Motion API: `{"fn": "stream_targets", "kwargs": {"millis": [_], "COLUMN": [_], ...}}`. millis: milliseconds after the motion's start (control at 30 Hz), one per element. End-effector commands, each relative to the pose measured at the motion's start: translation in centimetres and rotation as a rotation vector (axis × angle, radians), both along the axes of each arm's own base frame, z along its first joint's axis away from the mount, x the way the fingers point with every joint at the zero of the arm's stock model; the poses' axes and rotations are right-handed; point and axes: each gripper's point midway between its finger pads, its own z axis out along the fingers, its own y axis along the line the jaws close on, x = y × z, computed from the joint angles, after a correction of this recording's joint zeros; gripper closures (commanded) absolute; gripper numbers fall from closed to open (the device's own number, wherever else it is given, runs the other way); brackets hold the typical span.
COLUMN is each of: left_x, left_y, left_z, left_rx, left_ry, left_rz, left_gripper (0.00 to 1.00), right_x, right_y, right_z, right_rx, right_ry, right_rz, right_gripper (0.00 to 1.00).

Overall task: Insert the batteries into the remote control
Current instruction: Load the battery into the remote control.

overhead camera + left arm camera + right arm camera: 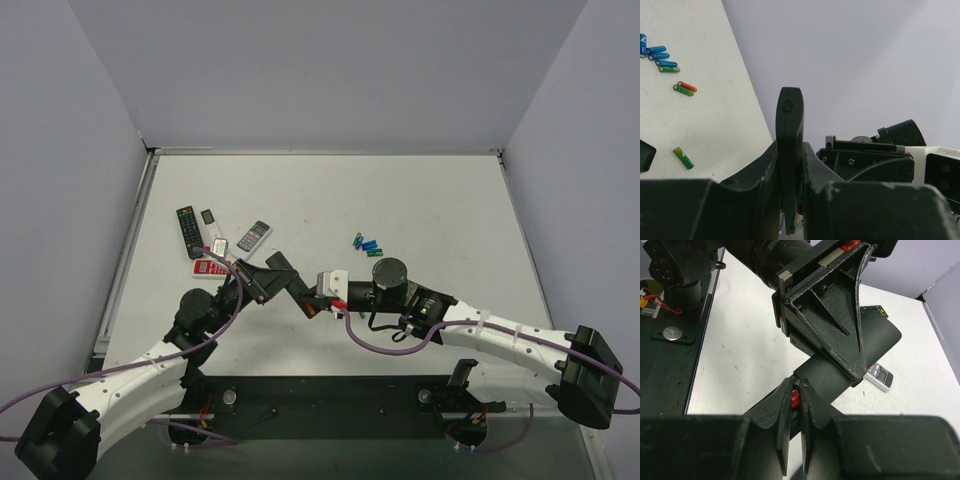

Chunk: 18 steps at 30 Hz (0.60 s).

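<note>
Left wrist view, entry one: what does the left gripper (789, 146) hold? — Clerk

Remote control (789, 112), slim, plain black, seen edge-on. The fingers are pressed against its two flat faces, and its far end stands up past the fingertips. No brand or lettering is legible on it. — Checker

Entry two, the right gripper (796, 386)? — Clerk

Jaws drawn almost together, pinching one orange-red battery (795, 398). Only a short red stretch shows between the fingers. It sits right at the near end of the remote control; whether the two touch cannot be told. — Checker

Location of the remote control? — Clerk

Held up off the worktop (430, 200), near its front edge and left of centre, between the two arms. — Checker

Other stock? — Clerk

Loose batteries (368, 243) in blue and green, clustered mid-worktop. The left wrist view adds an orange-red one beside a green one, and a single green one lying apart. Their print is too small to read. — Checker

Other remotes? — Clerk

Black remote with coloured buttons (189, 231) and red-and-white remote (210, 267), both at the left. White remote (879, 376) with a small display, lying behind the held bar. Their key legends are illegible. — Checker
</note>
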Motion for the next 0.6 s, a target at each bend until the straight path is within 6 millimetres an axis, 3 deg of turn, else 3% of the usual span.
{"fn": "stream_targets", "kwargs": {"millis": [0,367,567], "left_x": [-1.3,-2.0,-2.3], "left_y": [1.7,1.2,1.4], "left_z": [9.4,10.8,11.1], "left_rx": [-0.242,-0.241,-0.245], "left_ry": [-0.220,-0.285,-0.299], "left_rz": [0.015,-0.028,-0.027], "left_gripper": [1.00,1.00,1.00], "right_x": [-2.0,-2.9,-2.2], "right_y": [-0.9,0.3,0.8], "right_z": [-5.5,-6.7,-6.9], "right_rx": [-0.124,-0.044,0.022], "right_ry": [0.159,0.330,0.391], "right_rz": [0.017,0.015,-0.034], "right_gripper": [0.92,0.94,0.97]}}
